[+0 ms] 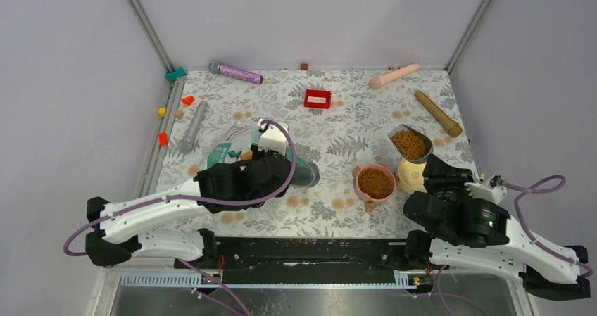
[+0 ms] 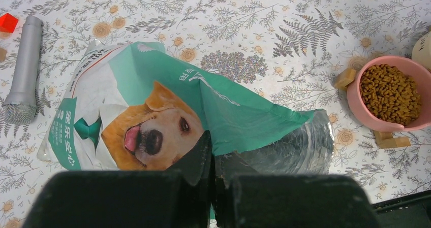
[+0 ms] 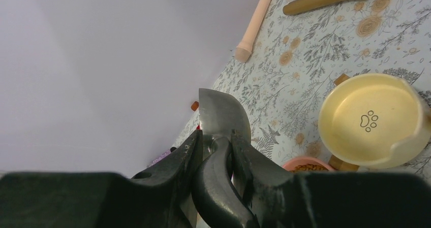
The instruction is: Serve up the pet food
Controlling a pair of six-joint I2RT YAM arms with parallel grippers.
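Note:
The pet food shows as brown kibble filling the pink bowl [image 1: 375, 183] [image 2: 389, 92] and heaped in the grey metal scoop [image 1: 410, 144]. My right gripper [image 1: 431, 164] [image 3: 216, 142] is shut on the scoop's handle [image 3: 219, 167] and holds the scoop above the yellow bowl [image 1: 409, 177] [image 3: 373, 120], which is empty. The teal-and-white dog-face bag [image 1: 234, 147] [image 2: 152, 106] lies on its side, its open mouth [image 2: 305, 147] toward the pink bowl. My left gripper [image 1: 263, 162] [image 2: 213, 159] is shut on the bag's near edge.
A purple cylinder [image 1: 236, 72], a red box [image 1: 317, 98], a pink peg [image 1: 394, 76] and a wooden pestle [image 1: 438, 113] lie at the back. A grey microphone-like rod [image 1: 192, 126] [image 2: 24, 70] lies left of the bag. Small wooden blocks [image 2: 390, 139] sit by the pink bowl.

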